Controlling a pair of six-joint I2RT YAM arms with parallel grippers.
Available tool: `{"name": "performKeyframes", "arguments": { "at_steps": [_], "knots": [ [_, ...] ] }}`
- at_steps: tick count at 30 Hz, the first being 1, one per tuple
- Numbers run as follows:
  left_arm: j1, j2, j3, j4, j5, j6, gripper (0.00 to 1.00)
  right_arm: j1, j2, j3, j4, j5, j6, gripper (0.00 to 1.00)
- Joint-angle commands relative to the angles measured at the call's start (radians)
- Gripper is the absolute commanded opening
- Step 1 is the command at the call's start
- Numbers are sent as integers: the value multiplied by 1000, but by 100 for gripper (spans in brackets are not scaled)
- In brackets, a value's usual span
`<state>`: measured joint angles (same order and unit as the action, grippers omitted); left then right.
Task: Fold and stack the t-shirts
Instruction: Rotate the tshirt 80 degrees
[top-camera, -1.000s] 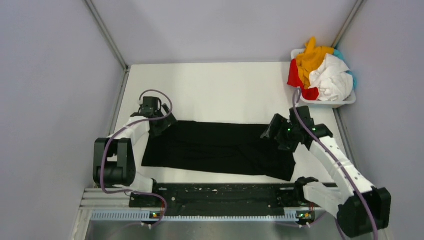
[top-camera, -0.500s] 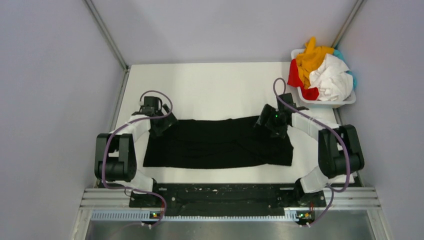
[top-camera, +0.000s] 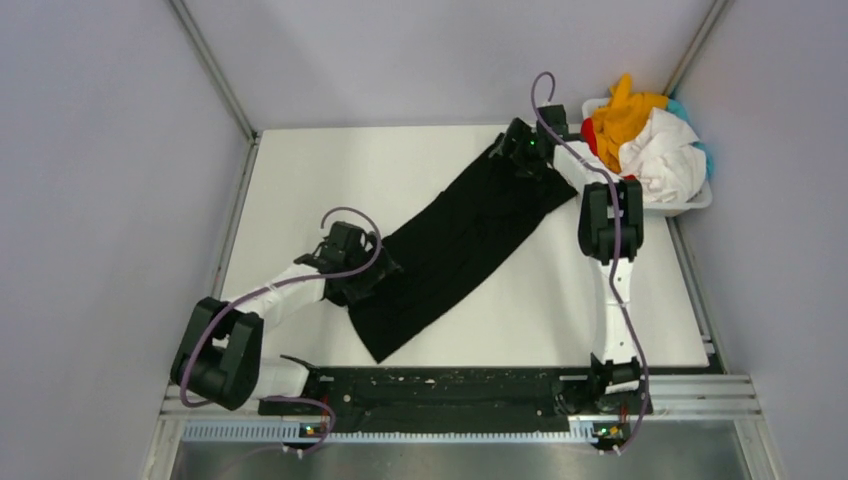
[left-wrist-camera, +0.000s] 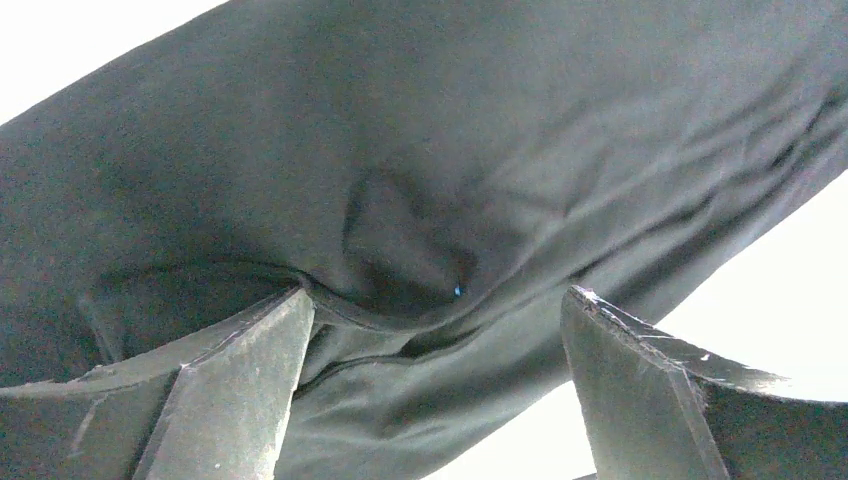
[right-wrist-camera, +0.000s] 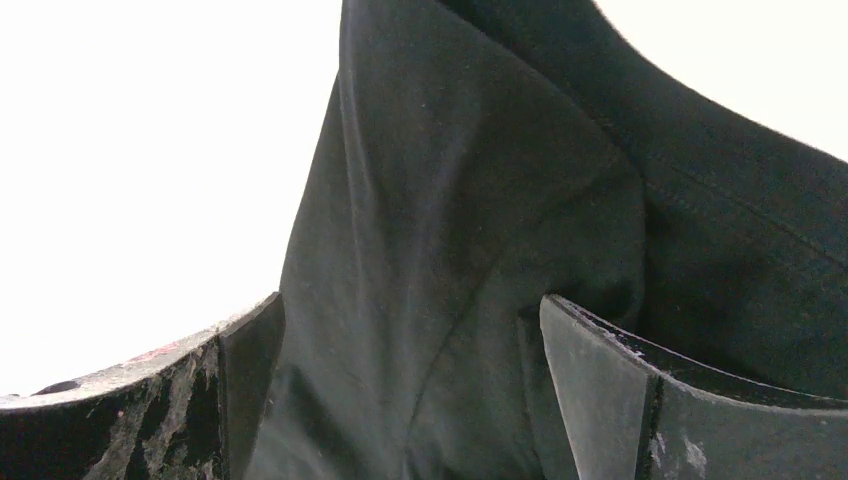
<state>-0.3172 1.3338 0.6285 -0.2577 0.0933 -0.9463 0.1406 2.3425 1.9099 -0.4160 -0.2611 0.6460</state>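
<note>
The black t-shirt (top-camera: 450, 240), folded into a long strip, lies diagonally on the white table (top-camera: 330, 170) from near left to far right. My left gripper (top-camera: 375, 272) rests over its near left edge. In the left wrist view (left-wrist-camera: 435, 320) the jaws stand wide apart with puckered black cloth (left-wrist-camera: 430, 180) beneath them. My right gripper (top-camera: 520, 150) is at the strip's far end. In the right wrist view (right-wrist-camera: 410, 320) the jaws are also apart, with black cloth (right-wrist-camera: 450, 200) between them. Orange-yellow (top-camera: 622, 115), white (top-camera: 665, 160), red (top-camera: 590, 138) and teal (top-camera: 682, 106) shirts are piled in the basket.
The white plastic basket (top-camera: 690, 205) stands at the far right corner, right beside the right arm. Grey walls close the table on the left, back and right. A black rail (top-camera: 440, 385) with both arm bases runs along the near edge.
The black shirt has swung from lying crosswise to lying diagonally. The right gripper has moved far back toward the basket with its end. The left gripper has moved nearer and rightward.
</note>
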Motion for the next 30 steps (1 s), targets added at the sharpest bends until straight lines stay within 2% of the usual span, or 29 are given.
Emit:
{"name": "performKeyframes", "arguments": {
  "at_steps": [1, 8, 13, 19, 22, 26, 30],
  "knots": [
    [-159, 14, -34, -4, 50, -172, 99, -9, 241, 206, -94, -20, -25, 99],
    [-386, 40, 8, 68, -1, -292, 99, 34, 489, 551, -52, -108, 105, 99],
    [-535, 108, 65, 144, -31, -347, 99, 98, 545, 594, 162, -106, 233, 99],
    [-681, 161, 160, 110, -52, -352, 99, 122, 565, 679, 266, -35, 244, 99],
    [-746, 83, 207, -28, -171, -321, 99, 118, 492, 724, 245, -16, 175, 99],
    [-788, -55, 259, -128, -291, -225, 99, 120, 281, 683, 198, 25, 24, 99],
    [-787, -154, 267, -281, -422, -154, 99, 132, 72, 616, 19, 54, -196, 99]
  ]
}}
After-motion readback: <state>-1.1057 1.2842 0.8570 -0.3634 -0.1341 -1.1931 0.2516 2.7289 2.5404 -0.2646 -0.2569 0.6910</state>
